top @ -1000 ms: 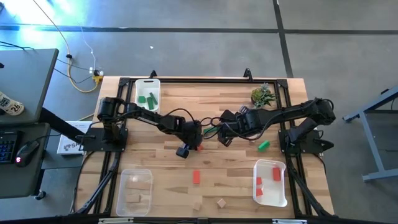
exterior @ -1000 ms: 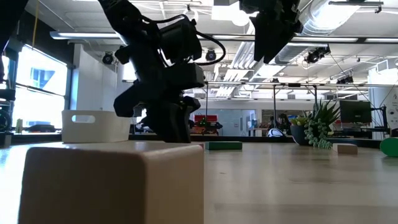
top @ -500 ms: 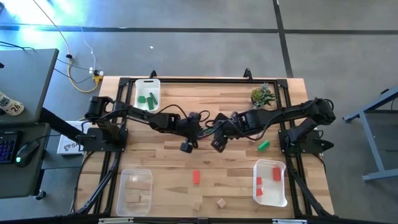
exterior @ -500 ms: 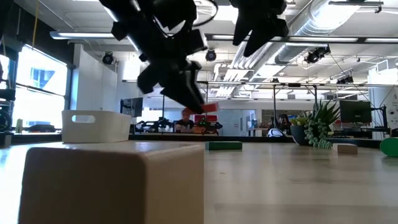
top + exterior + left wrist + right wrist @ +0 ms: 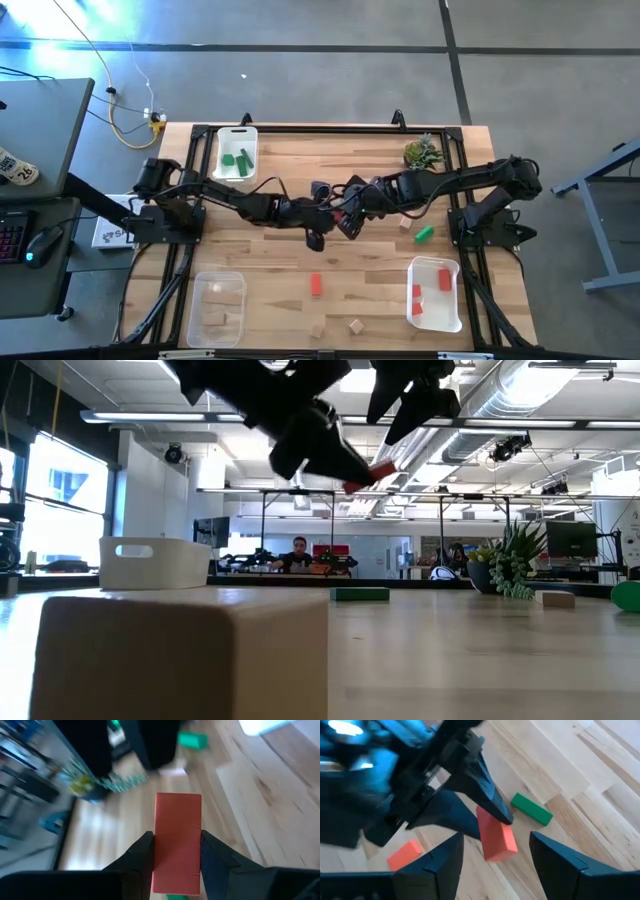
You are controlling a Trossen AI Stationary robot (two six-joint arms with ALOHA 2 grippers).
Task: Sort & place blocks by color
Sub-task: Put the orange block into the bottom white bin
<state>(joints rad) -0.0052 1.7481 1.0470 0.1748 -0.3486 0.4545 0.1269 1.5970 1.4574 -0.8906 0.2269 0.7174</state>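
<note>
My left gripper (image 5: 176,840) is shut on a red block (image 5: 177,835) and holds it high over the table's middle (image 5: 365,477). My right gripper (image 5: 496,839) hangs open just above and to the right of that block (image 5: 495,839), with nothing between its fingers (image 5: 410,400). On the table lie another red block (image 5: 316,285), a green block (image 5: 424,234) and three tan blocks (image 5: 405,224) (image 5: 318,328) (image 5: 355,325). A second green block (image 5: 531,809) lies flat below the two grippers. My left gripper pinches the red block by its two long sides (image 5: 157,855) between the two fingers, at the block's rear end. The fingers lie along the block and slant down toward the table's right. The block sticks out past the fingertips, clear of the table.
A white tray (image 5: 226,133) with green blocks stands at the far left. A clear tray (image 5: 200,290) with tan blocks stands near left, a white tray (image 5: 452,300) with red blocks near right. A small potted plant (image 5: 422,153) stands far right. A tan block (image 5: 180,655) fills the low view's front.
My left gripper has lifted the red block clear of the table and carried it up and toward the right. It has tipped from pointing steeply down to a shallow slant. My right gripper has stayed almost in place above it and tipped a little.
</note>
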